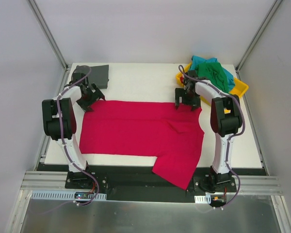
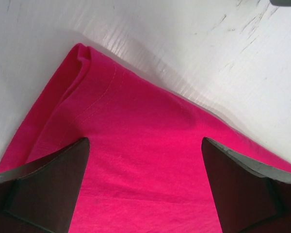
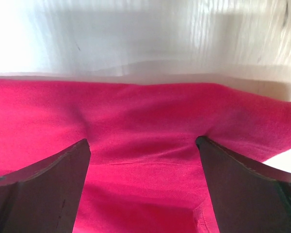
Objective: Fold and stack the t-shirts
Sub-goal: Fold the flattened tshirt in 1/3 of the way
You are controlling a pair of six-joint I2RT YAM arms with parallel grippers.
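The crimson red t-shirt (image 1: 140, 133) lies spread flat across the table, one part hanging over the near edge. My left gripper (image 1: 91, 98) is open over its far left corner; the left wrist view shows the red cloth (image 2: 145, 160) between the wide-apart fingers (image 2: 48, 184). My right gripper (image 1: 186, 102) is open over the far right edge; the red cloth (image 3: 140, 145) fills the gap between its fingers (image 3: 242, 184), which press into it. The dark grey t-shirt (image 1: 94, 75) lies folded at the far left. The green t-shirt (image 1: 214, 75) and the teal t-shirt (image 1: 203, 61) sit bunched in the tray.
The shallow yellow tray (image 1: 242, 88) stands at the far right corner of the white table (image 1: 140, 80). Grey walls and metal frame posts close in the sides. The black base rail runs along the near edge.
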